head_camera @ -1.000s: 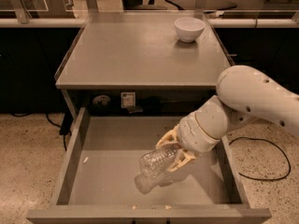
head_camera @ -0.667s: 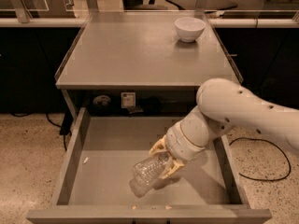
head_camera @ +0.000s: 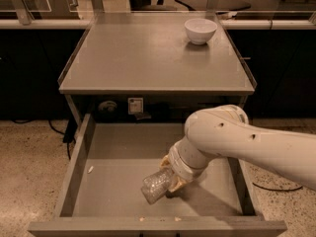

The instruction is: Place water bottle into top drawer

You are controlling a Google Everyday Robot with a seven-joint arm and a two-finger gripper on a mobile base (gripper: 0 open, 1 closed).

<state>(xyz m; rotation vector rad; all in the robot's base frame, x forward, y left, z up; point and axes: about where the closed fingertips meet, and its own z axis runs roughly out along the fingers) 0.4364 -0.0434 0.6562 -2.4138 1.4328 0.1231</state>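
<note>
Reaching down from the right, the white arm [head_camera: 247,142] held its gripper [head_camera: 171,175] inside the open top drawer [head_camera: 123,147], near the front and a little right of centre. Its tan fingers [head_camera: 177,184] were pinched on the water bottle [head_camera: 155,186], one on the upper side and one on the lower side of the bottle's neck end. The bottle was tilted steeply, with its clear ribbed base pointing toward the drawer's front left and its cap end hidden in the gripper. A dark shadow lay on the drawer bottom just under and to the right of it; whether the base touched the bottom could not be told. A small white scrap [head_camera: 91,169] lay near the drawer's left wall, well apart from the bottle. Above, a white bowl [head_camera: 200,30] stood at the back right of the grey cabinet top [head_camera: 148,58]. A black cable [head_camera: 276,186] ran over the speckled floor [head_camera: 29,172] to the right of the drawer.
</note>
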